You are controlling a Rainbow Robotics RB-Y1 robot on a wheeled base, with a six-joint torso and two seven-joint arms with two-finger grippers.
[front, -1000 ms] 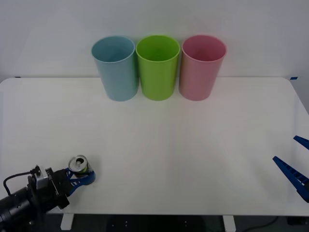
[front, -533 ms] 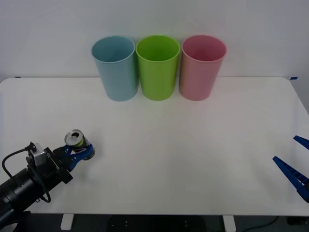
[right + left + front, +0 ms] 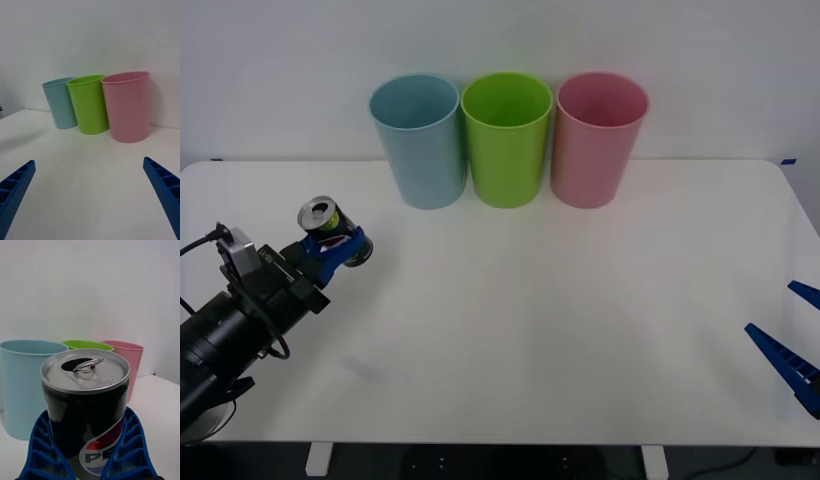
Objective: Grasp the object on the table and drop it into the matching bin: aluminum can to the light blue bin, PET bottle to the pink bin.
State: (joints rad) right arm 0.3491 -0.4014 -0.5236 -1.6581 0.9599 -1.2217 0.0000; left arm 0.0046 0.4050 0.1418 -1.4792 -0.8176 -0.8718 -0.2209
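Front view: aluminum can (image 3: pixel 326 227) pinched in the left gripper (image 3: pixel 338 248), tilted, lifted clear of the worktop (image 3: pixel 580 300), well short of the light blue bin (image 3: pixel 420 140) and off to its left. Risk judged here: tilted can slipping from the jaws, or clipping the bin rim on approach, or falling into the green bin (image 3: pixel 506 138) touching the blue one. Right gripper (image 3: pixel 790 350) parked far right of the blue bin, jaws spread, partly cut off by the edge.

Right wrist view: blue, green and pink bin (image 3: pixel 127 107) in a row; bin interiors hidden.

Left wrist view: can upright between blue ribbed fingers (image 3: pixel 41 450), blue bin just behind. Can base cut off; grip depth hard to judge.
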